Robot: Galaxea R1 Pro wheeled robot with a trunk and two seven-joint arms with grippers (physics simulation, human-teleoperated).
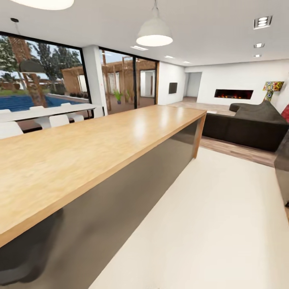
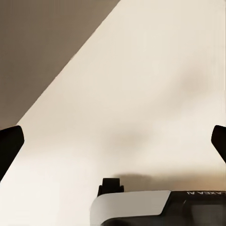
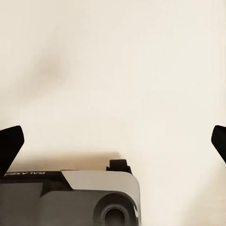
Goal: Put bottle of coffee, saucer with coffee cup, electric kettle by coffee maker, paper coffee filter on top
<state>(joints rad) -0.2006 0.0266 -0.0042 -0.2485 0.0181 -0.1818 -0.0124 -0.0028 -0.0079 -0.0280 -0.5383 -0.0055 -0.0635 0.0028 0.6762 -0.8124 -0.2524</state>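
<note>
A robot in transit through an open-plan home: at left, white chairs (image 1: 52,119) stand by a dining table (image 1: 48,111) before glass walls and a pool; the long wooden island (image 1: 100,144) runs through the middle over a pale floor (image 1: 208,224); a pendant lamp (image 1: 154,34) hangs above; at right, a dark sofa (image 1: 249,124) faces a wall fireplace (image 1: 233,94). None of the coffee things or the countertop can be placed from here. Both wrist cameras look down at bare floor: the left gripper (image 2: 113,141) and the right gripper (image 3: 113,141) each have fingertips spread to the frame edges, jaws wide apart and holding nothing. By judgement, the glass kettle and cup will be fragile, best taken by their handles; the paper filter is light and easily crushed.
</note>
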